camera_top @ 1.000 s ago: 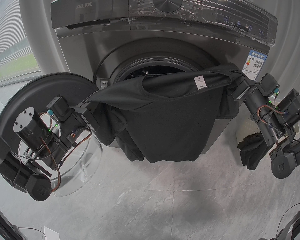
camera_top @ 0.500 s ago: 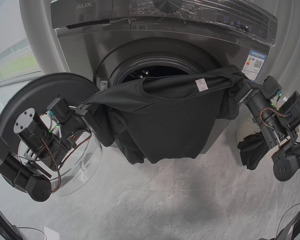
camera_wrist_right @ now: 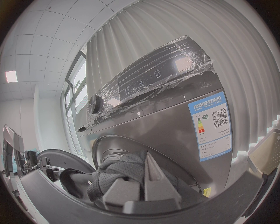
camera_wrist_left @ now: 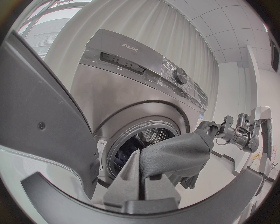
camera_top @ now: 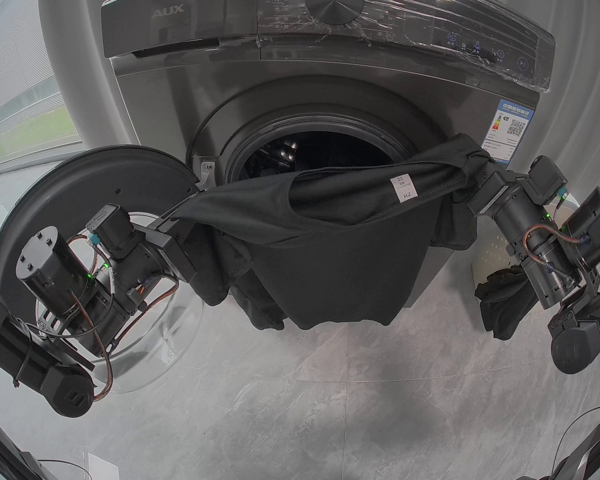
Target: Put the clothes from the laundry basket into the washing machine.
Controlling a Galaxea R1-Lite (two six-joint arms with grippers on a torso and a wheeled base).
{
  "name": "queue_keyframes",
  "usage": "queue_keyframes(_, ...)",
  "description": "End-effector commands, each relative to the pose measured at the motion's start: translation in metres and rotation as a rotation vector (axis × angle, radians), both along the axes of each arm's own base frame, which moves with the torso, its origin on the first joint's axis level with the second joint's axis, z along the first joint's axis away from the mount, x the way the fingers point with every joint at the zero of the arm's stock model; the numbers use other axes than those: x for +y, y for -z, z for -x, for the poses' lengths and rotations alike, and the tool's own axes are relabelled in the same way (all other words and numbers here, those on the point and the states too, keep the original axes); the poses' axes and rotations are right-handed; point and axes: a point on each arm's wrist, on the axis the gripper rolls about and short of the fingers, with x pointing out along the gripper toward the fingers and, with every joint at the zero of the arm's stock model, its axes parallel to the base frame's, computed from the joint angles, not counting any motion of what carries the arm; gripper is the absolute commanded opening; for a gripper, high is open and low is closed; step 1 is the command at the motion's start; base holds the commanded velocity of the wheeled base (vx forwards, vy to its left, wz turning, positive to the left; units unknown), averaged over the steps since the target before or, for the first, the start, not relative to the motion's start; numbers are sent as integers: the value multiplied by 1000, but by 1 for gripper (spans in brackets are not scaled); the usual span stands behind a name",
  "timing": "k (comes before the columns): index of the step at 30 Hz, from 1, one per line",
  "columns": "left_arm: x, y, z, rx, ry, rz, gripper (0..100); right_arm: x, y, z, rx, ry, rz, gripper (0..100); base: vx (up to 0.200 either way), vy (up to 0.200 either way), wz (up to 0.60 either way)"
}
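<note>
The left hand [camera_top: 177, 220] is clamped on one end of a black shirt [camera_top: 337, 269], the right hand [camera_top: 480, 182] on the other; the shirt hangs stretched between them before the open washing machine [camera_top: 187, 100]

This looks like a test or showroom space in an office-type building, set up as a laundry corner. A grey front-loading washing machine [camera_top: 169, 100] has wrapping film [camera_top: 425, 28] on its control panel and an energy label [camera_top: 511, 129]. There are marble-look floor tiles [camera_top: 350, 406], white curtains [camera_wrist_right: 239, 43], a grid ceiling [camera_wrist_right: 38, 38] with a flat light panel [camera_wrist_right: 11, 76], and tall windows [camera_wrist_right: 76, 84].
</note>
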Motion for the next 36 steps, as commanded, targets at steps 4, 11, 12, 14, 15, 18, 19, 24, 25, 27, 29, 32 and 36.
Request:
queue_keyframes(4, -1, -6, -2, -22, 2, 13, 0, 1, 7, 3, 21, -9, 13, 0, 0, 0, 0)
queue_keyframes(11, -5, -19, -6, -70, 0, 43, 0, 1, 8, 3, 27, -10, 16, 0, 0, 0, 0)
queue_keyframes(12, -5, -20, -6, -73, 4, 45, 0, 0, 8, 4, 26, -9, 15, 0, 0, 0, 0)
queue_keyframes(14, -5, -19, -6, -70, 7, 44, 0, 1, 9, 4, 29, -11, 15, 0, 0, 0, 0)
queue_keyframes(15, -5, -19, -6, -66, 8, 44, 0, 1, 9, 3, 31, -10, 17, 0, 0, 0, 0)
queue_keyframes(18, -7, -19, -5, -63, 17, 52, 0, 2, 11, 1, 34, -11, 18, 0, 0, 0, 0)
queue_keyframes(19, -7, -19, -5, -63, 17, 52, 0, 2, 11, 1, 34, -11, 18, 0, 0, 0, 0)
queue_keyframes(24, -22, -21, 4, -66, 84, 58, 0, 3, 4, 3, 10, -17, 15, 0, 0, 0, 0)
queue_keyframes(25, -28, -19, 7, -59, 111, 57, 0, 2, 4, 3, 10, -15, 15, 0, 0, 0, 0)
queue_keyframes(27, -39, -17, 11, -44, 158, 65, 0, 2, 6, 4, 19, -20, 21, 0, 0, 0, 0)
queue_keyframes(29, -50, -8, 12, -14, 203, 55, 0, 4, 12, 5, 40, -30, 31, 0, 0, 0, 0)
queue_keyframes(32, -64, -6, 19, -5, 251, 55, 0, 14, 26, 13, 91, -79, 58, 0, 0, 0, 0)
queue_keyframes(36, -74, -11, 21, -19, 284, 69, 0, 20, 60, 12, 205, -97, 123, 100, 0, 0, 0)
